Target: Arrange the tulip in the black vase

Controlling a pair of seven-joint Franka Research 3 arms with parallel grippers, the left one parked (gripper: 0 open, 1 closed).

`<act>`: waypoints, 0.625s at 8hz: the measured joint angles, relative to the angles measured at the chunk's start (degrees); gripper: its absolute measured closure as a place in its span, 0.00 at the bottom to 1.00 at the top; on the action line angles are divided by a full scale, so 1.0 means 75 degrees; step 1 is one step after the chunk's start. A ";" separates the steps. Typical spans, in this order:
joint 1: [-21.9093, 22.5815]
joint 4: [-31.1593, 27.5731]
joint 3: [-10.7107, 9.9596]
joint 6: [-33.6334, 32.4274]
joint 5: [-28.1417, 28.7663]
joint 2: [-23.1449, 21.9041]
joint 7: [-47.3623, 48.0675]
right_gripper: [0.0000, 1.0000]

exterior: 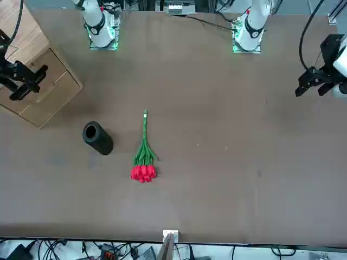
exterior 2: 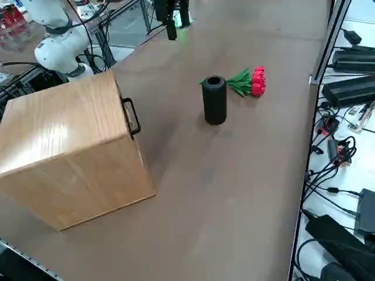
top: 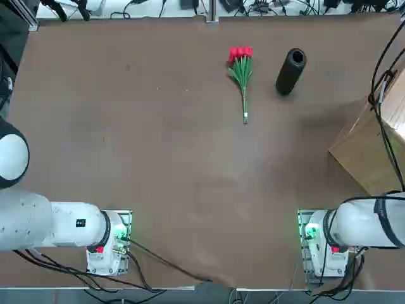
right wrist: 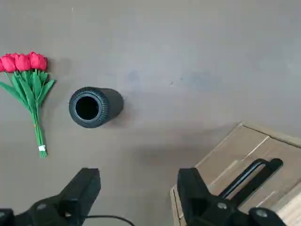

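Brown tabletop (top: pixel 158 164) with the objects of the task laid out toward its far edge, as seen from the robot's side. The tulip (top: pixel 241 71) lies flat on the tabletop, a small bunch of red blooms pointing toward the far edge, narrow green leaves below them, and a thin green stem running back toward the robot, tipped with a pale band at its cut end. The black vase (top: pixel 291 71) stands upright just beside the tulip, on the robot's right of it, apart from it and not touching; its round mouth is open and dark inside. A wooden box (exterior 2: pixel 70 146) with a black handle on one face sits at the right edge of the tabletop, nearer the robot than the vase and well apart from it. The right gripper (right wrist: pixel 138 190) hangs above the tabletop at that right side, over the box's inner edge and short of the vase, pointing downward; its two black fingers (right wrist: pixel 84 186) are spread wide with nothing between them. The tulip and the vase are both untouched, the tulip outside the vase.
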 joint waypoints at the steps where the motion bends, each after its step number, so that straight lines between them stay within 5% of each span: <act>1: 0.0000 0.0000 0.0000 -0.0012 0.0011 0.0000 0.0000 0.00; 5: 0.0229 0.0018 0.0015 -0.0023 0.0094 0.0013 0.0000 0.00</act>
